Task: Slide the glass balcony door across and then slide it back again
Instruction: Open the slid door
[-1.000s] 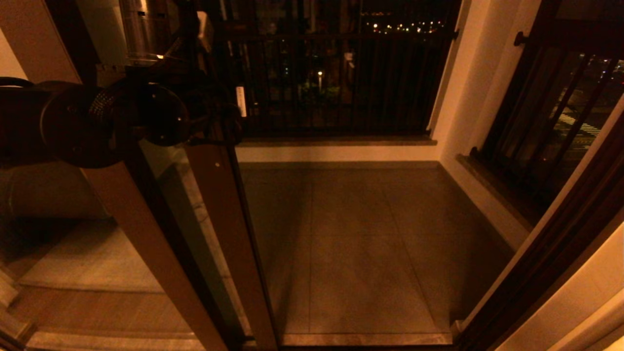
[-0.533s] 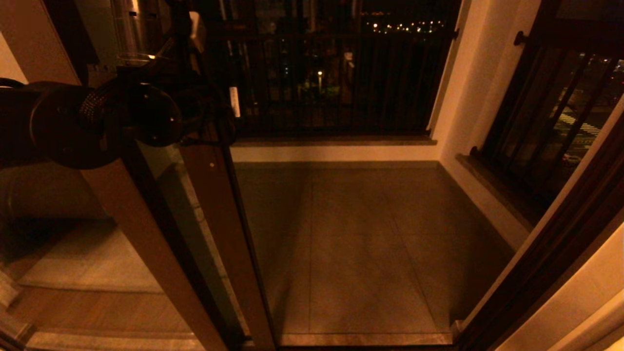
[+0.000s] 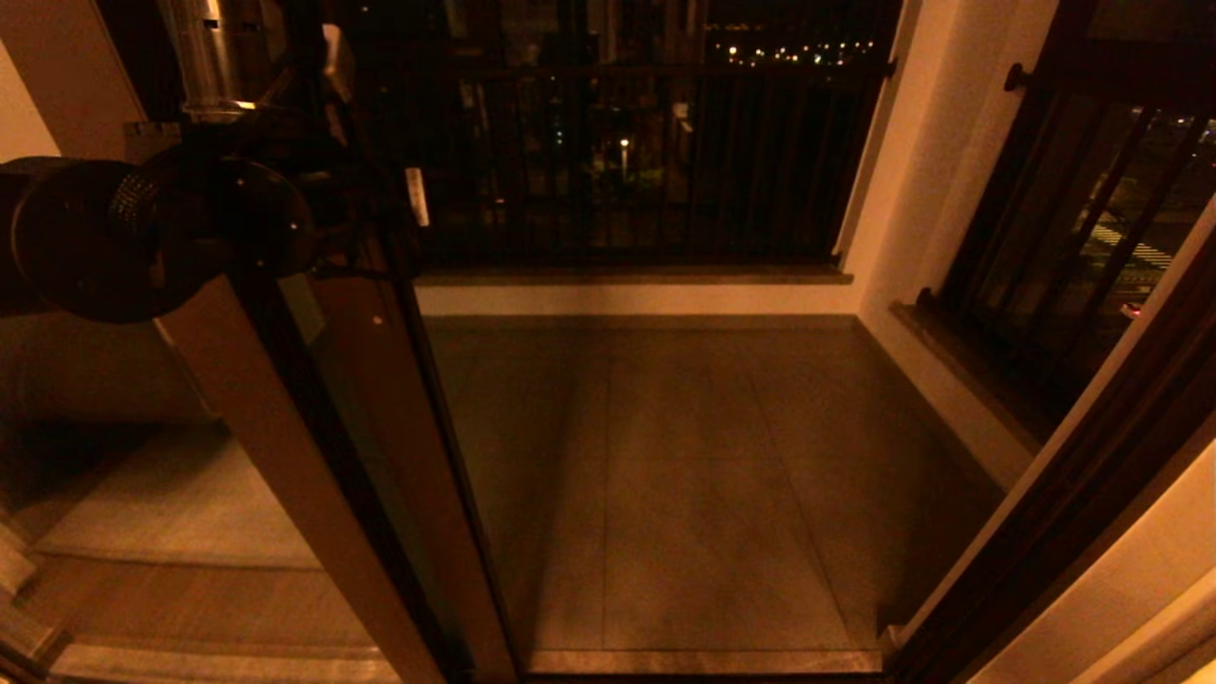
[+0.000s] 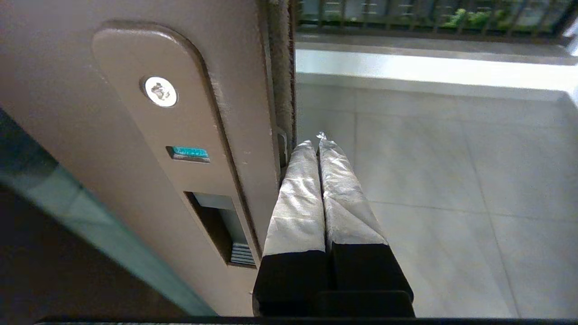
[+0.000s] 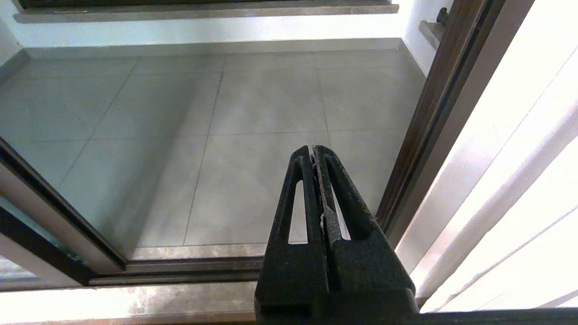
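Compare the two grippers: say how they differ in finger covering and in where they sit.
The left gripper has pale wrapped fingers; the right gripper has bare black slotted ones. The left rests against the door stile's edge beside the handle slot; the right hangs apart over the floor tiles, touching nothing. Both are shut and empty.

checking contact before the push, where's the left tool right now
In the left wrist view, the left tool is shut against the glass balcony door, at the stile's edge beside the handle slot.

Nothing here can be read. The small white strip at the glass balcony door point(image 3: 380, 399), near its handle, is the left gripper's wrapped fingertips, not a label.
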Robot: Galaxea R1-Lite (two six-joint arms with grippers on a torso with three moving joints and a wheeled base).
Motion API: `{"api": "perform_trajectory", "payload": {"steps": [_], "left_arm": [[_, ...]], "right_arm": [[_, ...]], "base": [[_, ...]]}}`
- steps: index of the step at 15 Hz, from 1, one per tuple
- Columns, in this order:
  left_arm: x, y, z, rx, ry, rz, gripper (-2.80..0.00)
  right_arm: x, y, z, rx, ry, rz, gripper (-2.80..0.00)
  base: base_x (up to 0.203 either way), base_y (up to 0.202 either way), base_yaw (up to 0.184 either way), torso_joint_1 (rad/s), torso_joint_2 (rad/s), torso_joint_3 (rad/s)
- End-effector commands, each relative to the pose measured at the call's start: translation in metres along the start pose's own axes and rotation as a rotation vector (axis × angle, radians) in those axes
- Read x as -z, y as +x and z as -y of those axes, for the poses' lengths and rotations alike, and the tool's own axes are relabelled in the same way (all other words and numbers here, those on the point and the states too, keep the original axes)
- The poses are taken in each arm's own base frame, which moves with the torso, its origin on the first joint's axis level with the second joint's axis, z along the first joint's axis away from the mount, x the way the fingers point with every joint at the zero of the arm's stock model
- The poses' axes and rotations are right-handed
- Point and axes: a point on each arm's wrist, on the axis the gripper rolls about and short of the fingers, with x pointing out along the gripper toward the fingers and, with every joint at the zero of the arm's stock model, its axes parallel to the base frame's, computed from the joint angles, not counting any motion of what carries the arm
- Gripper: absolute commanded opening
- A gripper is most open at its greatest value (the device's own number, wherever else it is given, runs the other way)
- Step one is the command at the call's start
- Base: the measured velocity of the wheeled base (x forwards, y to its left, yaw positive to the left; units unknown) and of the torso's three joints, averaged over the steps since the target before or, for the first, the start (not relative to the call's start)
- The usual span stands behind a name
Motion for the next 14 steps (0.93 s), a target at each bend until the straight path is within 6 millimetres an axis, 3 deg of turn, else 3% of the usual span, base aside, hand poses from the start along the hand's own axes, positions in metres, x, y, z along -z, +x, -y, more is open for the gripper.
{"api": "perform_trajectory", "payload": {"steps": [1,8,12,14], "left_arm": [[0.000,0.001,-0.003,-0.002,-0.002,0.002,-2.80],[-0.003,-0.002,-0.009,-0.007,-0.009,0.008,-2.80],[-0.024,-0.038,-0.017,0.034,-0.038,0.063,-2.80],[-0.020,-0.061,-0.029,0.046,-0.023,0.038,-2.80]], "right_arm": [[0.000,0.000,0.000,-0.001,0.000,-0.001,-2.80],[0.000,0.000,0.000,-0.001,0.000,-0.002,-2.80],[0.000,0.000,0.000,-0.001,0.000,-0.001,-2.80],[0.000,0.000,0.000,-0.001,0.000,-0.001,-2.80]], "base": [[0.000,0.000,0.000,0.000,0.00,0.000],[0.000,0.000,0.000,0.000,0.00,0.000],[0.000,0.000,0.000,0.000,0.00,0.000],[0.000,0.000,0.000,0.000,0.00,0.000]]}}
